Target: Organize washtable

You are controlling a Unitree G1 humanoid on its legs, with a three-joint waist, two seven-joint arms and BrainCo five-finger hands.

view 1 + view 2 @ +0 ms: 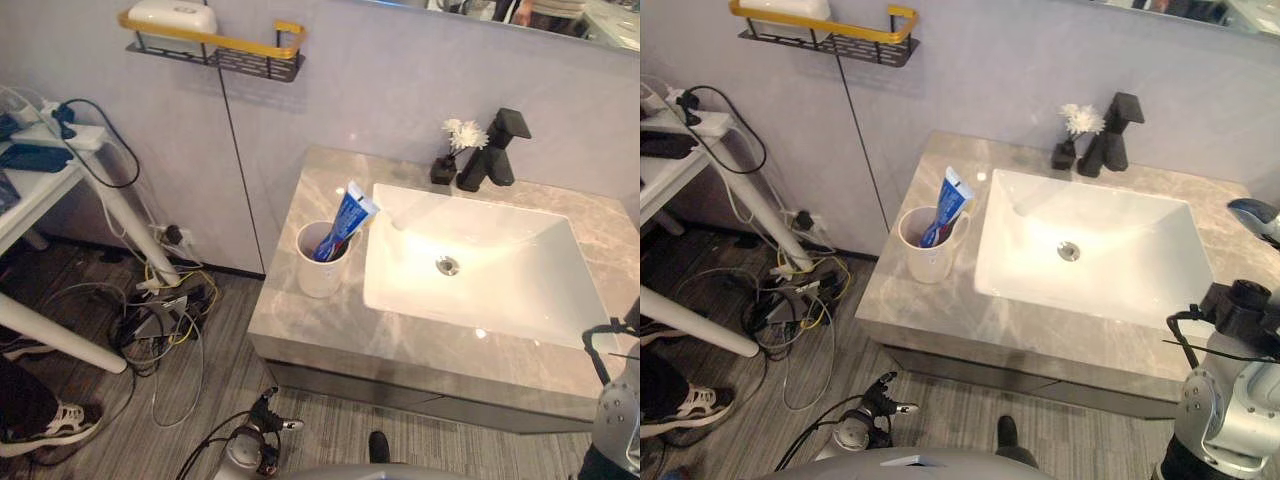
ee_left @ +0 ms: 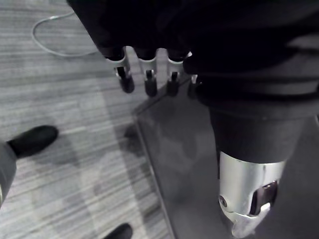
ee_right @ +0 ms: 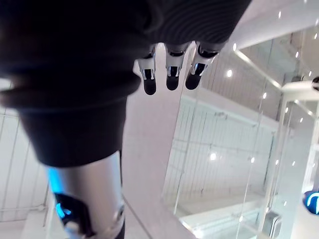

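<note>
The grey marble washtable [image 1: 330, 330] holds a white sink [image 1: 470, 265] with a black faucet [image 1: 495, 150] behind it. A small black vase with a white flower [image 1: 455, 150] stands beside the faucet. Left of the sink, a white cup [image 1: 322, 262] holds a blue toothpaste tube [image 1: 345, 222] that leans out of it. My left hand [image 1: 255, 440] hangs low in front of the counter, over the floor, with relaxed fingers [image 2: 147, 74] holding nothing. My right hand [image 3: 169, 67] is off the counter's right end; its fingers are straight and empty.
A black wall shelf with a yellow rail [image 1: 225, 50] carries a white soap box [image 1: 172, 18] above and left of the counter. A white table [image 1: 45, 190] and a tangle of cables [image 1: 160, 310] lie to the left. A person's shoe [image 1: 55, 425] is at lower left.
</note>
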